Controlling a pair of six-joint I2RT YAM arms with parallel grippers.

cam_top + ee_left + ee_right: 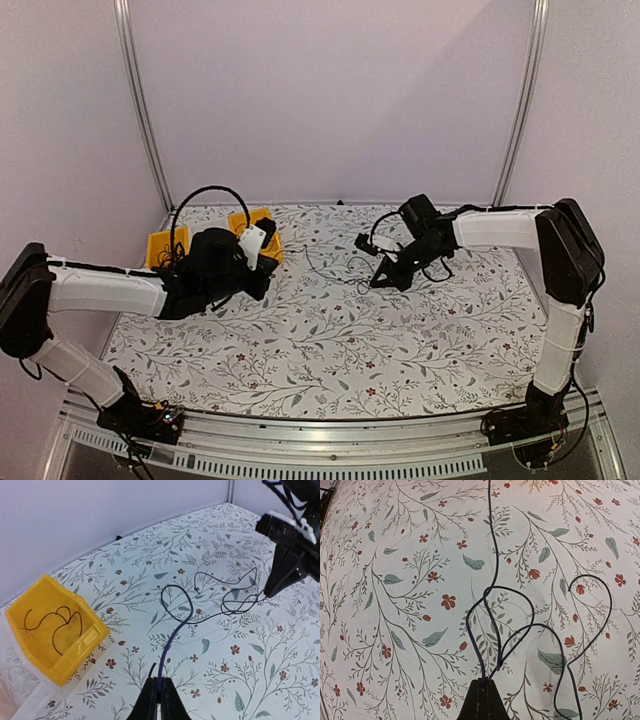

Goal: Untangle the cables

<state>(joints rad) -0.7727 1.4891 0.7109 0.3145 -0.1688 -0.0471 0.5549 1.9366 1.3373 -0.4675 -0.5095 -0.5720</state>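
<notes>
1. Furthest left is the yellow bin [75,652], which I take as my landmark. One coiled cable [55,625] lies inside it, apart from the rest
2. Just right of the yellow bin, my left pincer [159,694] is pinched fully together on one bluish-black strand of the tangle of cables [225,595]. The strand runs from my fingertips away from the bin
3. The tangle lies on the bench [125,555], well to the right of the bin and between my two pincers. It is a few loose loops crossing one another, not a tight knot
4. Furthest from the bin, my right pincer [482,690] is also clamped tight on the tangle, and more than one strand enters between its fingertips
5. I judge the step in hand to be drawing the two grips apart
   - I should keep the right pincer low as a fixed anchor and pull the left one slowly towards the bin
   - I should watch the crossings as I pull
   - If a loop starts to cinch instead of sliding through, I should give slack and take a new grip, not tug harder
6. The count:
   - Two pincers, both gripping
   - One cable in the bin
   - Three bins in the overhead view, as a white bin and a second yellow bin [162,250] show left of the first
   - One tangle, though I cannot tell how many cables make it up
</notes>
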